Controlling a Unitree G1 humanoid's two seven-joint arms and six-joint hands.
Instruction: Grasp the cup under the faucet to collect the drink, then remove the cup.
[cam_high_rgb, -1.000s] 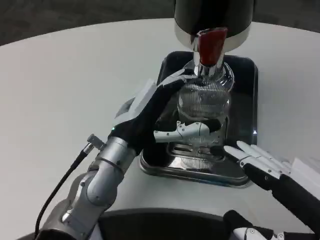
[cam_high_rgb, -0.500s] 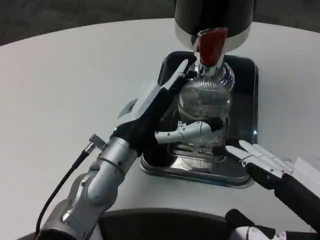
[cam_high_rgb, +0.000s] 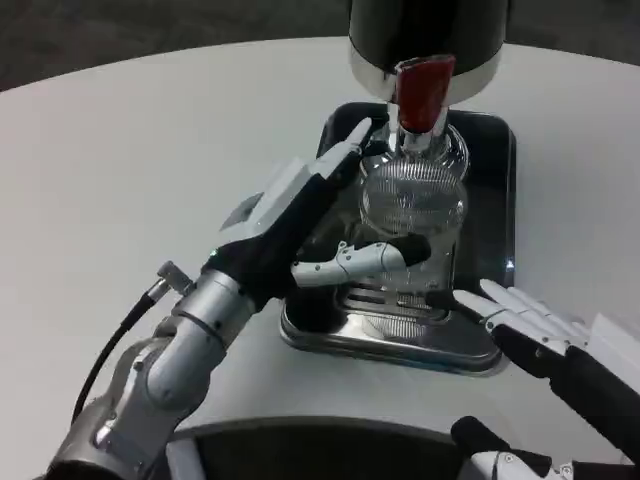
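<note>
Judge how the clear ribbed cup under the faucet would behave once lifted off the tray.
The cup looks rigid, clear and ribbed, so probably glass or hard plastic, somewhat slippery yet grippable. It is tall and narrow, so a sideways nudge from the left robot hand might tip it on the tray.

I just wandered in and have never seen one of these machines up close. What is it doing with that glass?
The robot is at a drink dispenser. A clear ribbed cup stands on a dark drip tray, right under the red-handled faucet. Its left hand is opening beside the cup, fingers spread along the side and the thumb across the front; it is not gripping the cup. The right hand waits open at the tray's near corner.
</note>
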